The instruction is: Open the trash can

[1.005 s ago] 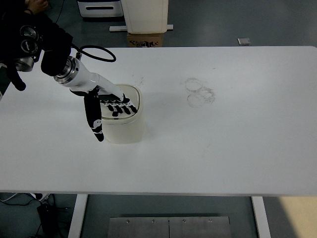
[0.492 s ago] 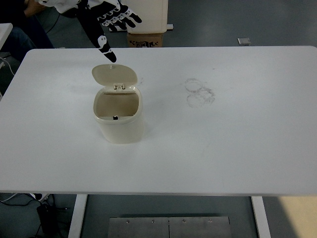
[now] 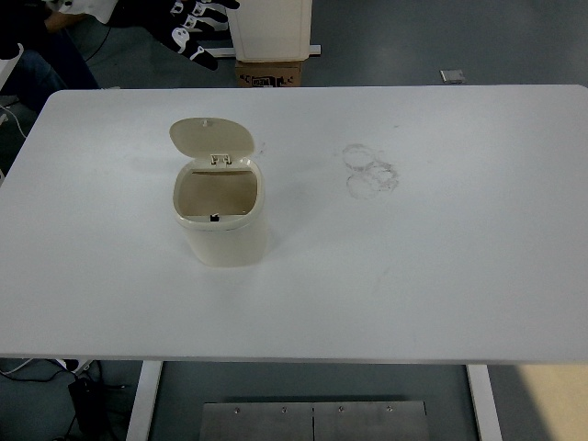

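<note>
Top view: the trash can stands upright on the white table, left of centre, with its lid swung up and tilted back toward the far edge — the interior is exposed, so the task appears complete. The left hand shows only in part at the far left corner, beyond the table edge; its fingers look loosely extended and hold nothing. The can lies near and slightly right of that hand, well apart from it. Faint ring marks lie right of the can. The right hand is out of view.
</note>
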Robot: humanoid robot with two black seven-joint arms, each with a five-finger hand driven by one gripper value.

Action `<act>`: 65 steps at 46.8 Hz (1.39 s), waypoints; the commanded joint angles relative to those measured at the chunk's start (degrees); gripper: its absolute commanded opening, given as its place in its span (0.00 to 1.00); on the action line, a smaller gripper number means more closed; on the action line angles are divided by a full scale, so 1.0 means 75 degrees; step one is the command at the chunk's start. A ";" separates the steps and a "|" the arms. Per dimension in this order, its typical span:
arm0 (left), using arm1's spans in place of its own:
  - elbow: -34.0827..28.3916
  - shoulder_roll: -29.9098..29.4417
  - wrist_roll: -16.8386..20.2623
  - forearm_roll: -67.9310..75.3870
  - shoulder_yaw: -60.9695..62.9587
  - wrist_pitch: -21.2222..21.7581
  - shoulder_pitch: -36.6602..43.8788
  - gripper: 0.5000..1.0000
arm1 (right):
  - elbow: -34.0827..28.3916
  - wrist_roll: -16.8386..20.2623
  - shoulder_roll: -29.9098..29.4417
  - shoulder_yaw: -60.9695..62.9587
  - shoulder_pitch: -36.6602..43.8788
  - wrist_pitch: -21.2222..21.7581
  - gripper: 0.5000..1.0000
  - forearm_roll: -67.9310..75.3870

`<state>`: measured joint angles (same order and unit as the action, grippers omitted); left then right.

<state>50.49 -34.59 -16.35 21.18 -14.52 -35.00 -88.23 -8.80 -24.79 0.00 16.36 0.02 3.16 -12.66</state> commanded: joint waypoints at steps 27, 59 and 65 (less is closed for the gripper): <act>-0.1610 0.1341 0.1078 -0.0574 -0.1884 0.2053 0.2248 1.00 | 0.0001 0.0001 0.0000 -0.0001 -0.0002 0.0000 0.98 0.0000; -0.3568 0.2748 0.3199 -0.2004 -0.3220 0.2229 0.4252 1.00 | 0.0001 0.0001 0.0000 -0.0001 0.0009 0.0000 0.98 0.0000; -0.3673 0.2748 0.3411 -0.2039 -0.3325 0.2217 0.4392 1.00 | 0.0001 0.0001 0.0000 -0.0001 -0.0002 0.0000 0.98 0.0000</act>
<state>23.53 -14.02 8.70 6.10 -39.11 -18.32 -55.87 -8.79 -24.78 0.00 16.35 0.05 3.17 -12.66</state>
